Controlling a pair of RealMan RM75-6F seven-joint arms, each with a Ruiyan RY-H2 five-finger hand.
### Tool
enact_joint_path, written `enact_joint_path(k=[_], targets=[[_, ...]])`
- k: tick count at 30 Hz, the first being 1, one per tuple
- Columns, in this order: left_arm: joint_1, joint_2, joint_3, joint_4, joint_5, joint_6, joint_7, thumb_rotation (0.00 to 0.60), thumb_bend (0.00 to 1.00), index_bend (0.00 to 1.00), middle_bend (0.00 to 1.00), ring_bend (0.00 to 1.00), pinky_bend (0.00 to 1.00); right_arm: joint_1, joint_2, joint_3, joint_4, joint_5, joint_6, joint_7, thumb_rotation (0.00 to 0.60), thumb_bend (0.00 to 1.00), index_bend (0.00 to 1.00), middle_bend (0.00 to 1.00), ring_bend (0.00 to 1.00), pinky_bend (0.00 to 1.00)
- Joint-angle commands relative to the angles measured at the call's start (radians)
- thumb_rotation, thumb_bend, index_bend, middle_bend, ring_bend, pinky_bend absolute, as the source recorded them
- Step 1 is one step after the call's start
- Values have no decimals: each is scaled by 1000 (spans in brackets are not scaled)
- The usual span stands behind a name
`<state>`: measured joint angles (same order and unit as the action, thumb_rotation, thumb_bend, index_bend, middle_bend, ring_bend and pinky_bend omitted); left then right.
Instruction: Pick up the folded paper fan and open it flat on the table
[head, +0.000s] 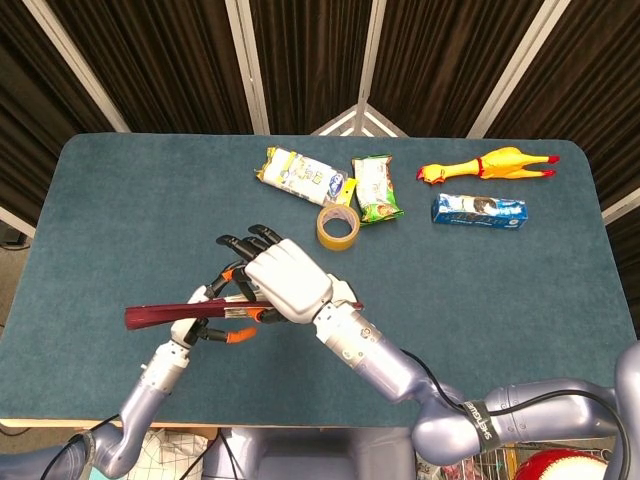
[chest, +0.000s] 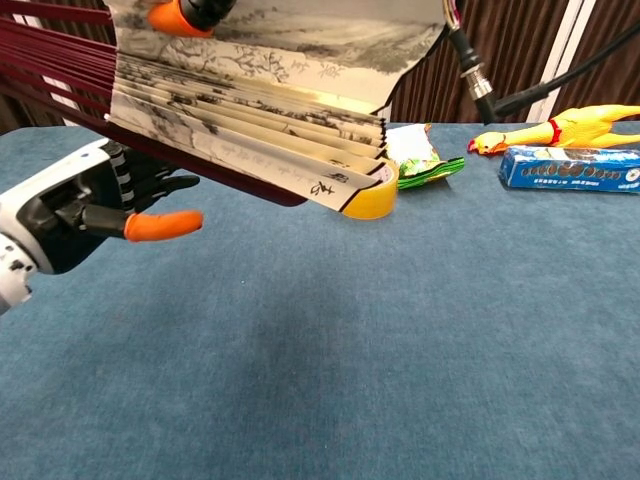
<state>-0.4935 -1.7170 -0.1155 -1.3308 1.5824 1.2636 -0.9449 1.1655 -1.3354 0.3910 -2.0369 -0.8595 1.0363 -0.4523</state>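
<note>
The paper fan (head: 165, 316) is held above the table, partly spread; in the chest view its inked paper folds (chest: 250, 100) and dark red ribs fill the upper left. My right hand (head: 285, 283) covers it from above and grips its top edge, an orange fingertip (chest: 178, 14) showing there. My left hand (head: 215, 322) sits under the fan near the ribs. In the chest view the left hand (chest: 70, 210) has straight fingers reaching to the lowest ribs, and its orange thumb tip (chest: 165, 225) stands apart below the fan.
A yellow tape roll (head: 337, 226) lies mid-table, partly behind the fan's tip in the chest view. Two snack packs (head: 300, 175) (head: 375, 187), a rubber chicken (head: 485, 165) and a blue box (head: 478, 210) lie along the far side.
</note>
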Motion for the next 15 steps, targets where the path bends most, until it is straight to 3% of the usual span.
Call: enact_joint_path(k=[1,15], targets=[[-14,-13,-19,4,-13,-2,6,600,267,268,164,0,70,-2,3,-2,1,-1,2,3,600,416,723,177,260,154],[-49,-51,-25,35,-46,-37,42,600,305,308,202,0,71,-26,36,-14,-4,-18,9,34,600,416,723,177,259,163]])
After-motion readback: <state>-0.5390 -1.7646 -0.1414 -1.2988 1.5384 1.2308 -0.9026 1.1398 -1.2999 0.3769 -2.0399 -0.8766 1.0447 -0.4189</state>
